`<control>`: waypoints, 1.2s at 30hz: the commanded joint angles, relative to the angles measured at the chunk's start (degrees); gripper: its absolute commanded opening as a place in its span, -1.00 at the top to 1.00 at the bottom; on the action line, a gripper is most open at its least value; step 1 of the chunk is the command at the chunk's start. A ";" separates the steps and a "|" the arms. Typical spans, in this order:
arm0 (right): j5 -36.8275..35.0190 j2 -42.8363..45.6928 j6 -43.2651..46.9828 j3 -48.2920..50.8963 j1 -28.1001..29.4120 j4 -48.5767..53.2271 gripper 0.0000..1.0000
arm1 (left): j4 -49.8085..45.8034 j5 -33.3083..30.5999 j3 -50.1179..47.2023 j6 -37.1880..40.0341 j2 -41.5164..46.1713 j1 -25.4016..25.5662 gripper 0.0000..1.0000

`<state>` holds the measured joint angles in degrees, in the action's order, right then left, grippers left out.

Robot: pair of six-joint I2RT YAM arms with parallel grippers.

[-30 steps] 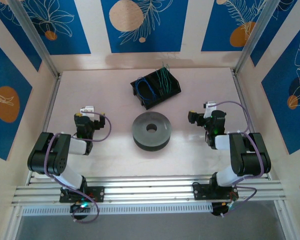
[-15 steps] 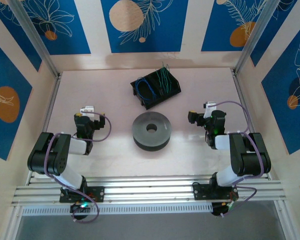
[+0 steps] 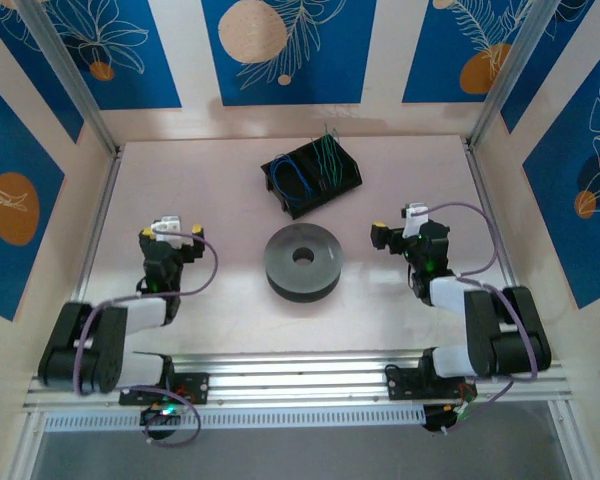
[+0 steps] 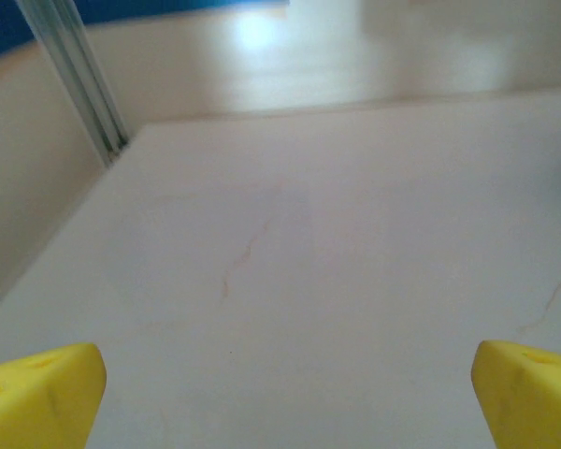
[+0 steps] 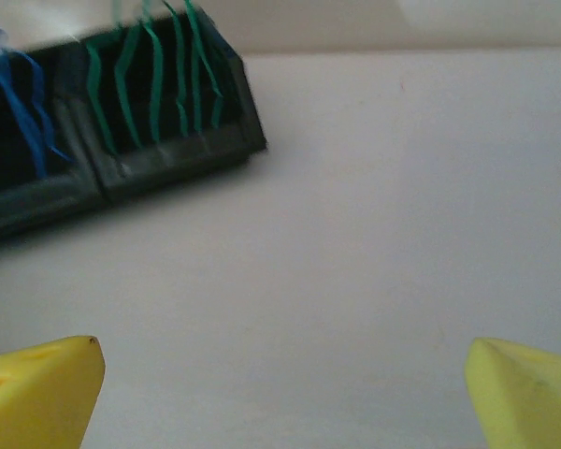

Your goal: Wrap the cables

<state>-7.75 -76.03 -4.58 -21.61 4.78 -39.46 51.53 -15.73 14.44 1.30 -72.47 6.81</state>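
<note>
From above, your cables sit in a black tray at the far middle of the table. The blue cables are in one compartment and the green cables in the other. The tray's long axis runs on a slant across the table.

For the right gripper, the tray lies ahead of the jaws and off to their left. For the left gripper, it lies ahead and well off to the right. The right one looks nearer to me, so the first reach seems to be its job. Both pairs of jaws stand wide apart with nothing between them. A grey spool with a centre hole lies between the two grippers, beside each pair of jaws, not ahead of them. I judge it leaves the right jaws' line to the tray free.

At the left wrist, the yellow fingertips sit far apart, with bare table ahead of them. An aluminium post stands ahead to the left, at the wall.

At the right wrist, the jaws are just as wide, and the tray sits ahead and to their left, well apart from the tips. The green cables stand as upright loops in the compartment closer to the jaws' centre line, with the blue ones further left. The tray's near wall stands between jaws and loops, so you will likely have to come in over it from above. The loops crowd together, so taking one may snag its neighbours.
</note>
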 commanded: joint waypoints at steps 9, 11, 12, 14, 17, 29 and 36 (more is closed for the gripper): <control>0.18 33.10 -14.91 -7.48 3.62 40.18 -0.98 | -42.21 11.34 10.82 -31.01 32.86 0.73 -1.00; 2.40 37.58 -18.32 -11.36 3.46 49.93 -0.98 | -49.67 18.36 13.88 -38.31 34.64 0.74 -1.00; 3.28 39.05 -19.64 -13.12 3.43 54.06 -0.98 | -51.84 21.76 14.64 -40.29 35.09 0.74 -1.00; 6.07 41.05 -22.11 -15.85 3.40 60.83 -0.98 | -54.79 28.47 15.37 -43.12 35.50 0.69 -1.00; 11.64 40.44 -24.81 -19.29 2.12 67.18 -0.98 | -55.61 37.19 15.55 -43.36 34.28 0.63 -1.00; 33.99 34.09 -33.60 -15.43 -10.00 67.02 -0.98 | -15.07 51.53 1.96 -70.78 12.71 -0.08 -1.00; 40.41 32.09 -33.06 -10.82 -9.79 63.84 -0.99 | -0.05 58.51 6.86 -75.92 -7.23 4.87 -1.00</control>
<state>25.78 -43.75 -36.88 -34.02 -5.02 26.44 38.44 37.52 18.55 -70.04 -75.35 9.23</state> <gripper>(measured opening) 0.994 0.998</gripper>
